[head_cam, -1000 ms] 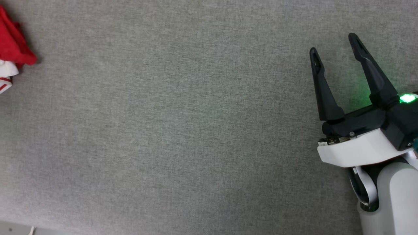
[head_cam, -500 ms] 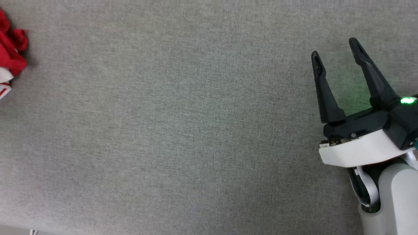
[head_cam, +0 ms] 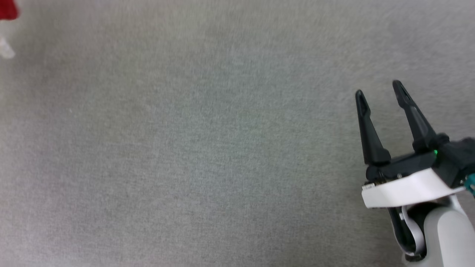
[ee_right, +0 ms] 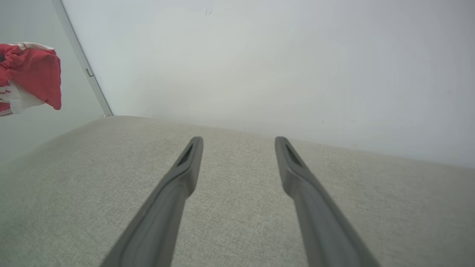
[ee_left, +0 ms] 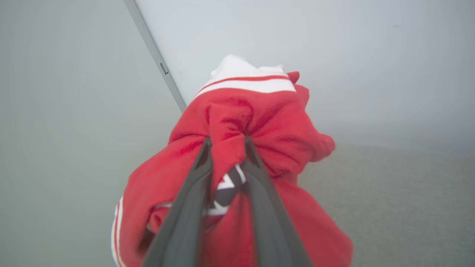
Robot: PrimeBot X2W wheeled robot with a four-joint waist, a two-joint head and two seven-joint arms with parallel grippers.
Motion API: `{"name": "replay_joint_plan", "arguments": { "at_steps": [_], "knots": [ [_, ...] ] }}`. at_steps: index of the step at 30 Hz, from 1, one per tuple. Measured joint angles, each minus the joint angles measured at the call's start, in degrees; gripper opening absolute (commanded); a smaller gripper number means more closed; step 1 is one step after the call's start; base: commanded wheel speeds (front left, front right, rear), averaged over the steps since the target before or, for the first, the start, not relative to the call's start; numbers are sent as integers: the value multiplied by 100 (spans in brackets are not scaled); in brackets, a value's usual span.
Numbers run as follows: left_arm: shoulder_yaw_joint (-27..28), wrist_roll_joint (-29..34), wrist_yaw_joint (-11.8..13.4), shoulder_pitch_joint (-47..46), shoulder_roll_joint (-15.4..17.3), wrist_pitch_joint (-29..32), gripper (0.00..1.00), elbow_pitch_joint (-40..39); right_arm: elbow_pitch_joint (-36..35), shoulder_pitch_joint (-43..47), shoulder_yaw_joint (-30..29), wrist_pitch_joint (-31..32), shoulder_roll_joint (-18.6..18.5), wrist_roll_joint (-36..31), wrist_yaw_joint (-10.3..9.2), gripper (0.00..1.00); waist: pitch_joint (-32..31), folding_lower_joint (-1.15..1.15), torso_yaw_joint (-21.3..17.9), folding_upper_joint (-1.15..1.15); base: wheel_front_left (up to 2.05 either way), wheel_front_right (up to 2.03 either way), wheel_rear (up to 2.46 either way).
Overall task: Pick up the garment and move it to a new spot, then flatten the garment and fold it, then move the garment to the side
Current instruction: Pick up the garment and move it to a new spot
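The left claw pinches the bunched garment, hanging at the far left above the counter. The right claw is spread and empty. The pick-up looks done; next it needs carrying to a new spot.

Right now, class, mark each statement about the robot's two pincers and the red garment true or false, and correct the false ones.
1. The left pincer is shut on the garment. True.
2. The right pincer grips a sleeve. False: it is open and empty above the grey surface.
3. The garment lies spread flat. False: it is bunched up in the left pincer's grip.
4. The garment is red with white, red-striped trim. True.
5. In the head view the garment is at the right edge. False: it shows at the upper left corner.
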Motion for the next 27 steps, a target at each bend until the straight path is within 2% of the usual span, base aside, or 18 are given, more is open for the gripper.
{"name": "replay_joint_plan", "arguments": {
  "at_steps": [4, 11, 16, 20, 24, 27],
  "knots": [
    [-169, 55, -37, -23, -279, -498, 0, -71, 91, 269, -120, -77, 38, 90, 0, 100, -427, 0, -125, 0, 0, 0, 0],
    [-623, 148, -25, 405, -1126, -778, 0, -799, 172, 680, -248, -143, 60, 289, 0, 100, -1044, -1, -554, 0, 0, 0, 0],
    [-988, 93, 81, 1086, -1856, -699, 0, -1861, 159, 904, -308, -134, 66, 397, -1, 100, -1314, 0, -1012, 0, 0, 0, 0],
    [-1348, 77, 158, 1670, -2312, -520, 0, -2702, 131, 1021, -333, -116, 67, 480, -1, 100, -1425, -1, -1380, 0, 0, 0, 0],
    [-1774, 77, 177, 2285, -2603, -332, 0, -3273, 126, 1056, -321, -116, 67, 554, -1, 100, -1438, -1, -1706, 0, 0, 0, 0],
    [-2134, 144, 163, 2744, -2736, -204, 0, -3418, 122, 1061, -305, -145, 67, 604, -1, 100, -1349, -1, -1867, 0, 0, 0, 0]
  ]
}}
